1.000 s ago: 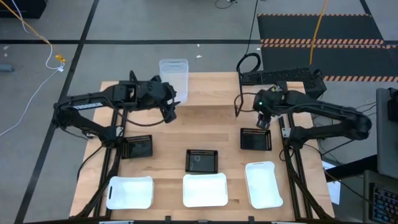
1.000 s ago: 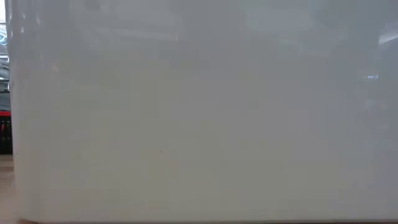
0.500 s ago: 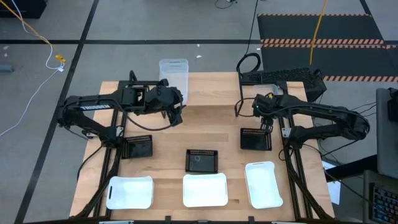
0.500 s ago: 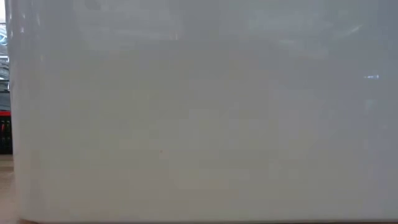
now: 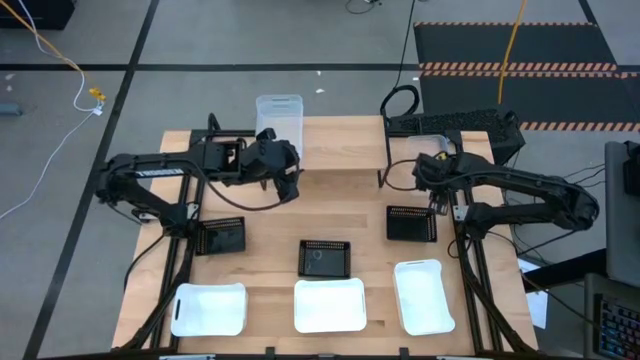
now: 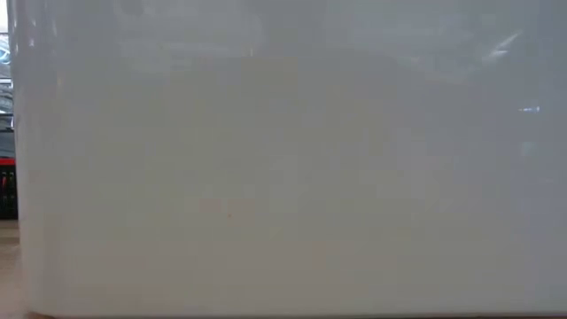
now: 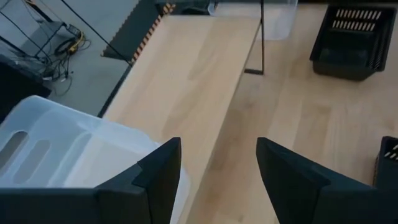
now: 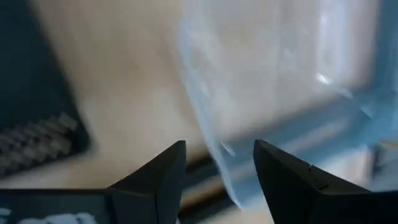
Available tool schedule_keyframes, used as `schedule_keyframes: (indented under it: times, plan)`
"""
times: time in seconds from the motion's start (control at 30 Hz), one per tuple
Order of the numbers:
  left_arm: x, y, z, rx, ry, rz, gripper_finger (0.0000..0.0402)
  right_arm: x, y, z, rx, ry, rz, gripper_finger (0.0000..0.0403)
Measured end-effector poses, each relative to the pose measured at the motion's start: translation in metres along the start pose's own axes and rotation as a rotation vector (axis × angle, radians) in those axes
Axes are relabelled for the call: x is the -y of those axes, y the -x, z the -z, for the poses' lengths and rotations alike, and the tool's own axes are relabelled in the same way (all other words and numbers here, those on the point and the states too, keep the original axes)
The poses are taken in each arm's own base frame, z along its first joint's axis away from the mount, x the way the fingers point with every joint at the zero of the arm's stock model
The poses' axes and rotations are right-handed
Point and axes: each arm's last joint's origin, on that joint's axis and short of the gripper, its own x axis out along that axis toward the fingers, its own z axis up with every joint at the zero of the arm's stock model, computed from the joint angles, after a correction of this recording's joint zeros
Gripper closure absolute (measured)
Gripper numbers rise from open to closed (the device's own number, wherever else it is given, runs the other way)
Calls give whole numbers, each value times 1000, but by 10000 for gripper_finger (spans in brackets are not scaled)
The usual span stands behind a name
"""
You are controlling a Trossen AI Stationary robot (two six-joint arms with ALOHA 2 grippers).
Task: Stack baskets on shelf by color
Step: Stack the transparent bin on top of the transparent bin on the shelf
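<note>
A clear basket [image 5: 278, 120] [image 7: 62, 149] stands at the left part of the shelf [image 5: 340, 145] [image 7: 186, 74]. My left gripper [image 5: 290, 185] [image 7: 217, 180] hovers open beside it, over the shelf's near edge. A second clear basket [image 8: 280, 81] [image 7: 280, 15] shows blurred ahead of my right gripper [image 5: 437, 195] [image 8: 217, 174], which is open and points steeply down, touching nothing. Three black baskets [image 5: 222, 237] [image 5: 325, 258] [image 5: 411, 223] sit in a row mid-table. Three white baskets [image 5: 208, 308] [image 5: 329, 305] [image 5: 423, 296] line the near edge.
The wall of a white basket [image 6: 283, 159] fills the low view and hides everything behind it. A thin black shelf leg [image 7: 261, 37] stands near the right black basket [image 7: 354, 37]. Bare wood lies between the shelf and the black row.
My left gripper has moved toward the table's right edge, along the shelf's near edge, and away from the clear basket. My right gripper has sunk, shifted slightly toward the right edge and rolled, ending above the right black basket's far side. No basket has moved.
</note>
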Motion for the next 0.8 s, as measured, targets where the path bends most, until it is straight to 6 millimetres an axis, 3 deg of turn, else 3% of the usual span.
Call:
schedule_keyframes:
  times: [0.3, 0.53, 0.67, 0.8]
  plan:
    - [4, 1, 0, -2, 6, 10, 192, -6, -25, 9, -74, 115, 20, 220]
    - [10, 3, 0, 4, -8, 26, 192, -7, -28, 11, -85, 121, 16, 226]
    - [12, 4, 1, 5, -25, 32, 192, -7, -28, 11, -86, 121, 15, 274]
    - [12, 4, 1, 2, -19, 33, 192, -8, -28, 13, -100, 115, 10, 364]
